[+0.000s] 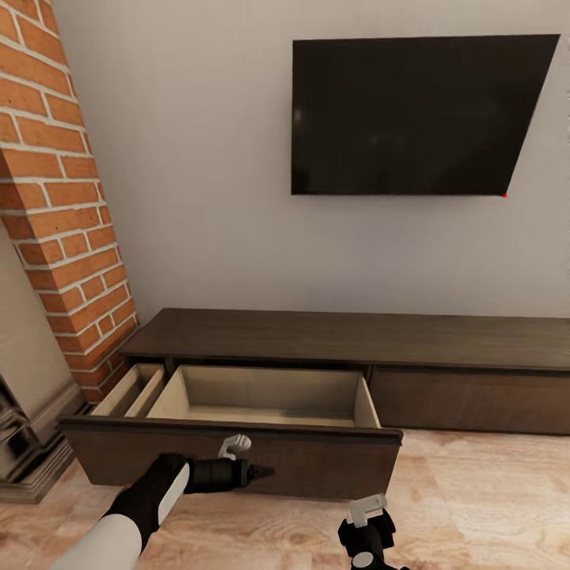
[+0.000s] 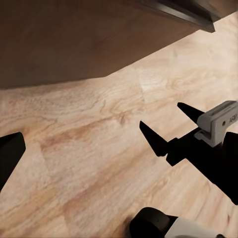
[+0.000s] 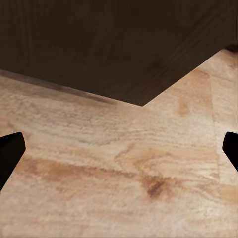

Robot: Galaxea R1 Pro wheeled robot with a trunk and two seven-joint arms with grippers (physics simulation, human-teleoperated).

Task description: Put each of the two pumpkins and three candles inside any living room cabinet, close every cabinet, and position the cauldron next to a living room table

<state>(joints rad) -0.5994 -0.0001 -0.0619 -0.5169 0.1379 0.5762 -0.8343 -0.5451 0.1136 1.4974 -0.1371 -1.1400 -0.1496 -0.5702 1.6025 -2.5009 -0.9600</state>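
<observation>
The long dark-brown cabinet (image 1: 348,336) stands against the grey wall. Its left drawer (image 1: 237,463) is pulled out over the floor, and its pale beige inside (image 1: 265,392) holds nothing. A narrow side compartment (image 1: 127,389) is bare too. The right drawer front (image 1: 475,400) is shut. My left gripper (image 1: 255,473) hovers just in front of the pulled-out drawer front, open; one fingertip (image 2: 10,153) shows at the edge of the left wrist view. My right gripper (image 1: 368,526) (image 2: 171,126) (image 3: 119,148) hangs low over the floor, open and holding nothing. Pumpkins, candles and cauldron are out of view.
A red brick chimney (image 1: 59,198) rises left of the cabinet, with the stone fireplace surround (image 1: 24,443) at its foot. A black TV (image 1: 412,115) hangs on the wall above. Light wood floor (image 1: 483,499) stretches to the right in front of the cabinet.
</observation>
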